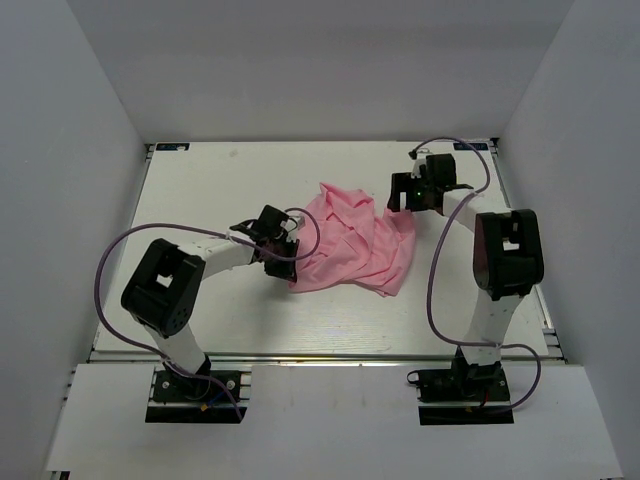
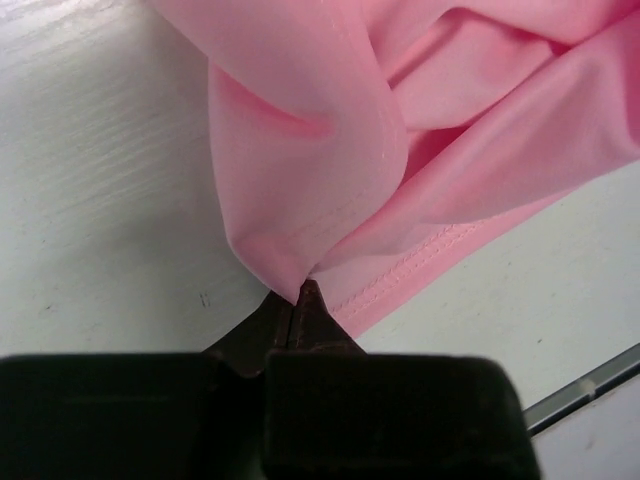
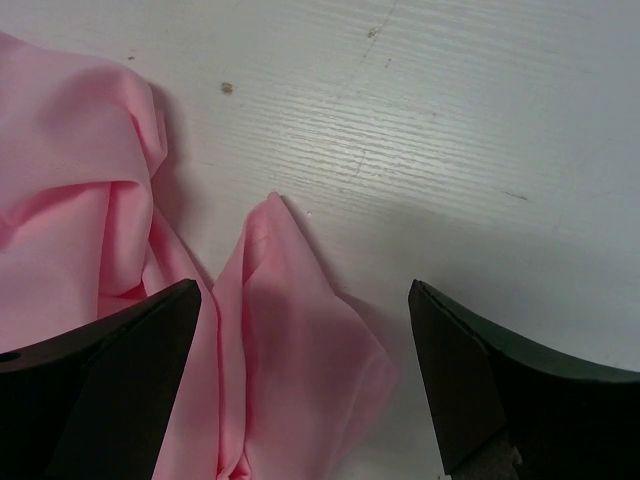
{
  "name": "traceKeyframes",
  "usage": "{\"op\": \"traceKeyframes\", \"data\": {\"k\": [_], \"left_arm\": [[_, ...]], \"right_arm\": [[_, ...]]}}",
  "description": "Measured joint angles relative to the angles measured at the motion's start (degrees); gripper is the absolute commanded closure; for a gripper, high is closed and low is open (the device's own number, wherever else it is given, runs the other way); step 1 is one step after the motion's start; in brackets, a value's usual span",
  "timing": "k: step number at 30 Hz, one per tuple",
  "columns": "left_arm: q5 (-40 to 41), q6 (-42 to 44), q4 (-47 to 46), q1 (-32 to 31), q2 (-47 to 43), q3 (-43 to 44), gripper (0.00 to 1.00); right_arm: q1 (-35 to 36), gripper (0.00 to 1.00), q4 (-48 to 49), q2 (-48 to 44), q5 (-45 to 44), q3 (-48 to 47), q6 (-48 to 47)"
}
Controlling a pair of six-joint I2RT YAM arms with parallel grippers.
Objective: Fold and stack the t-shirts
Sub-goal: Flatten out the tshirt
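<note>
Top external view shows me the pink t-shirt [image 1: 355,240] lying crumpled in the middle of the white desk [image 1: 230,180], between the two arms. The left pincer [image 2: 300,296] is clamped on the t-shirt at its near-left corner. In the left wrist view I see a stitched hem pinched between the tips, and the cloth gathers in folds beyond them. The right pincer [image 3: 302,292] stands wide at the far-right side of the cloth, low over a pointed fold that lies between its fingers. I cannot tell if they touch it.
</note>
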State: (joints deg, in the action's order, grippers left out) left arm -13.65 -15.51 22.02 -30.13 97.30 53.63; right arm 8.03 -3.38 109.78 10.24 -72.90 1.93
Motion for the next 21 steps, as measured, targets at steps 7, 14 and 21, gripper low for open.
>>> {"op": "traceKeyframes", "data": {"k": [7, 14, 21], "left_arm": [[-1.8, -0.7, -0.7, -0.2, 1.3, 1.0, 1.0], [0.4, -1.1, -0.6, -0.5, -2.0, -2.1, 1.0], [2.6, -1.6, 0.1, -0.5, -3.8, -3.6, 1.0]], "right_arm": [[1.8, 0.2, -2.5, 5.4, -0.8, -3.8, -1.5], [2.6, 0.41, -3.0, 6.2, -2.6, -3.9, -2.0], [2.6, 0.97, -3.1, 6.3, -4.2, -4.0, -2.1]]}}
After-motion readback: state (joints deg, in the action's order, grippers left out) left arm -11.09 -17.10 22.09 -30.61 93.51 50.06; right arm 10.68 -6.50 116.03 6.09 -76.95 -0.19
